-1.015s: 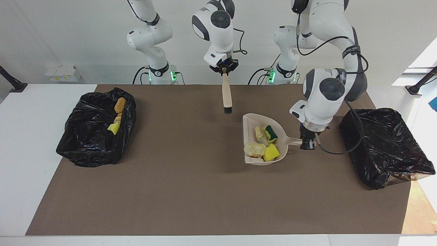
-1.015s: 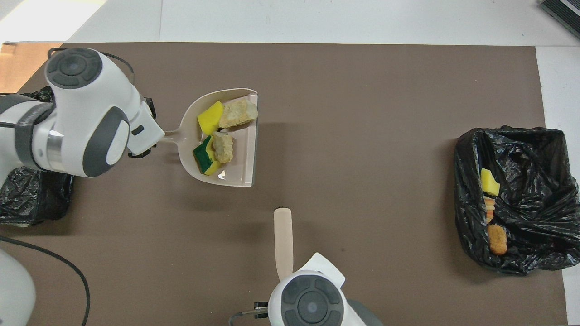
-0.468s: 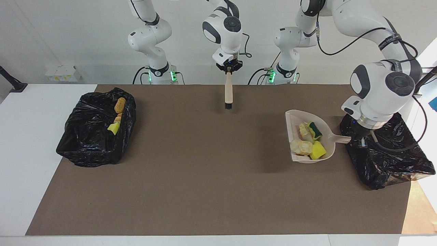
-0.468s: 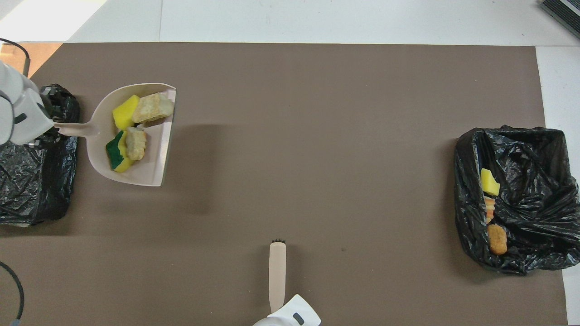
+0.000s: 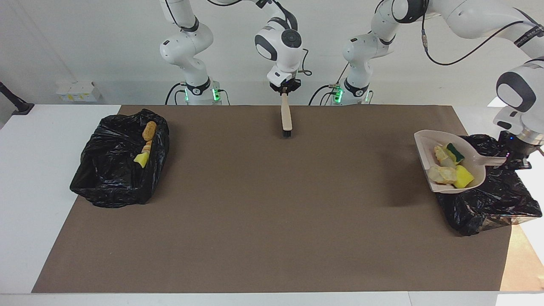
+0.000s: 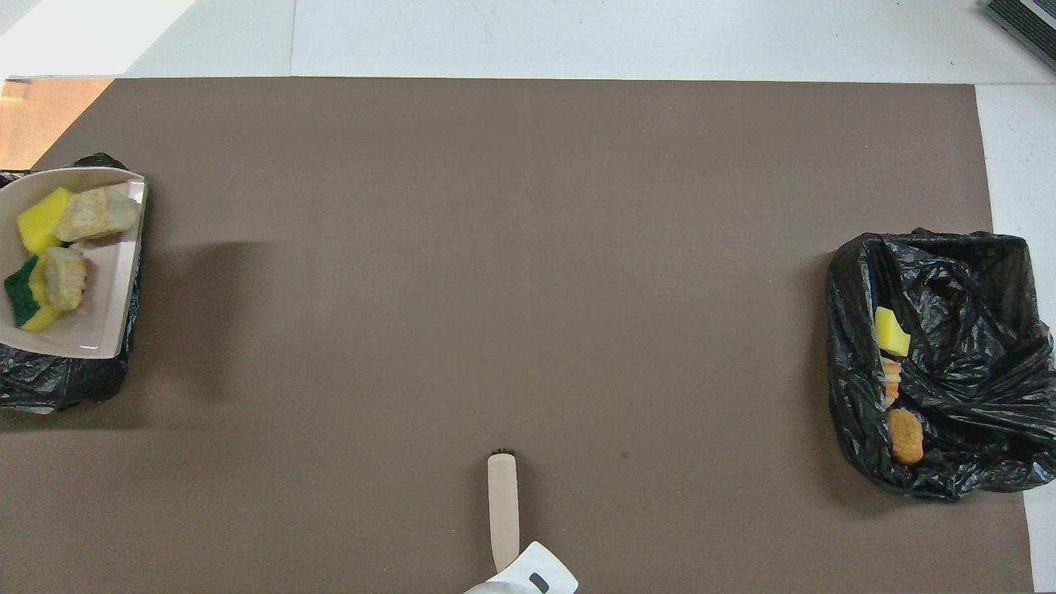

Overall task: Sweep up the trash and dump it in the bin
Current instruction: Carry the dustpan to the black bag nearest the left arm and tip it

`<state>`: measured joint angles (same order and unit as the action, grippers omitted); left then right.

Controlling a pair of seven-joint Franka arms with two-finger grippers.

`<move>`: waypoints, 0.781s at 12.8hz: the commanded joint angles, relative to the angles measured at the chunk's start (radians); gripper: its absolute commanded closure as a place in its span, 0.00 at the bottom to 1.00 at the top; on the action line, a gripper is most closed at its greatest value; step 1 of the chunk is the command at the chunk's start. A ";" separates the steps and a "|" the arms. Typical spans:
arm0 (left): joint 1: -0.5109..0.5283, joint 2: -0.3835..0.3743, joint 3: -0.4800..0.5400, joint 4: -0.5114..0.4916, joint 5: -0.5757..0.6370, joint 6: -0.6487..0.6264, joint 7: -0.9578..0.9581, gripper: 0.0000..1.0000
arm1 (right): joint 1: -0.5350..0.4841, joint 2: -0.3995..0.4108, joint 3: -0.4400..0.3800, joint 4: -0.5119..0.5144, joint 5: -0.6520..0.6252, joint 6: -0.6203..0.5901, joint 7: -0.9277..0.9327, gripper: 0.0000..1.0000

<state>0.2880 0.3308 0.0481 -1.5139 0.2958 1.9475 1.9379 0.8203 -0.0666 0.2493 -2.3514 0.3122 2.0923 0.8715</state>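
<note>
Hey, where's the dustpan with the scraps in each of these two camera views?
Facing view: the dustpan is at the right edge, held up over the bin by the left gripper.
Overhead view: the dustpan is at the left edge, over that bin.
Shared landmark: the brush.

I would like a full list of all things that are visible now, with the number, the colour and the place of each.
black plastic-lined bin: one, at the left arm's end of the table, partly under the dustpan.
second black plastic-lined bin: one, at the right arm's end of the table.
beige plastic dustpan: one, held up over the first bin's edge.
trash scraps in the dustpan: four, yellow-green sponge and pale foam.
trash scraps in the second bin: three, yellow, orange-striped and orange-brown.
beige hand brush: one, hanging bristles down.
brown table mat: one.
left gripper: shut on the dustpan's handle.
right gripper: shut on the brush.
</note>
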 commanded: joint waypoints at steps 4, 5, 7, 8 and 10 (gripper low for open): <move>0.066 0.036 0.047 0.040 0.229 0.227 0.000 1.00 | -0.016 0.004 -0.001 -0.019 0.025 0.026 -0.046 1.00; 0.069 0.037 0.065 0.035 0.258 0.270 -0.014 1.00 | -0.018 0.004 -0.002 -0.017 0.027 0.026 -0.036 1.00; 0.066 0.036 0.079 0.035 0.403 0.274 -0.103 1.00 | -0.021 0.007 -0.002 -0.019 0.045 0.026 -0.041 1.00; 0.056 0.031 0.081 0.034 0.516 0.272 -0.165 1.00 | -0.033 0.016 -0.002 -0.017 0.056 0.026 -0.051 1.00; 0.043 0.007 0.079 -0.004 0.664 0.236 -0.310 1.00 | -0.061 0.028 -0.002 -0.013 0.097 0.028 -0.081 1.00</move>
<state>0.3475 0.3546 0.1251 -1.5011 0.8558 2.2042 1.7333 0.7933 -0.0545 0.2415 -2.3582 0.3479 2.0982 0.8573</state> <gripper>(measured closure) 0.674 0.744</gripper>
